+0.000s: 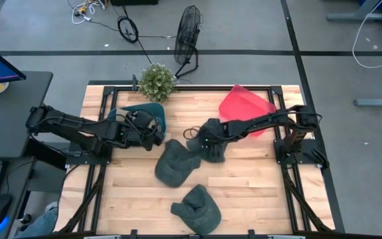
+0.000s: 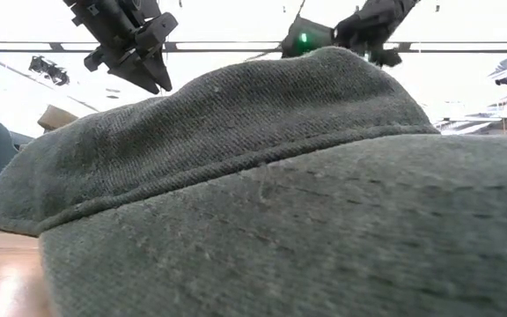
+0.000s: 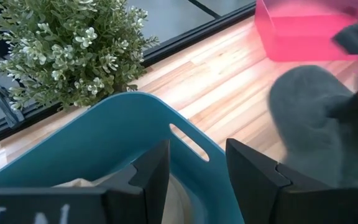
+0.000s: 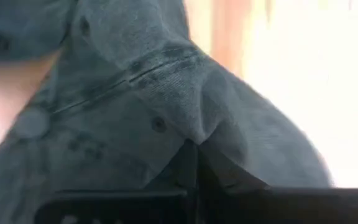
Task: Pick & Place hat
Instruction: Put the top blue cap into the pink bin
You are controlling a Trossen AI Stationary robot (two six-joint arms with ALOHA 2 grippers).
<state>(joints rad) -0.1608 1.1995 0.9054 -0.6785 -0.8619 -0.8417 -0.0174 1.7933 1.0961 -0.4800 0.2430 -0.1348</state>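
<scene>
**Three grey hats on the table, one in the right gripper's pinch**

While the left arm waits over the teal bin [image 1: 144,113], the right gripper [image 1: 207,143] reaches to the middle of the wooden table [image 1: 257,179] and pinches grey fabric. In the right wrist view its two dark fingers [image 4: 194,168] meet with a fold of the held hat [image 4: 160,106] drawn up between them, so the jaws are closed on the cloth.

Seen from above, that hat [image 1: 176,161] lies bunched under the right gripper, and a second lies just left of it, toward the table's centre. A third grey hat [image 1: 197,207] rests apart from them near the front edge, touched by neither arm. The low view is almost filled by the crown and brim of that third hat [image 2: 262,202], with both arms showing only above it.

The left gripper [image 1: 152,133] sits at the bin's rim. The left wrist view shows its two fingers [image 3: 154,177] narrowly parted with nothing between them, above the teal bin's slotted handle [image 3: 188,142].

There are two containers: the teal bin at the rear left and one red bin [image 1: 244,106] at the rear right, partly under the right arm. One small potted plant [image 1: 156,81] stands at the back edge, just beside the teal bin. On the floor beyond stands one black fan [image 1: 188,36].
</scene>
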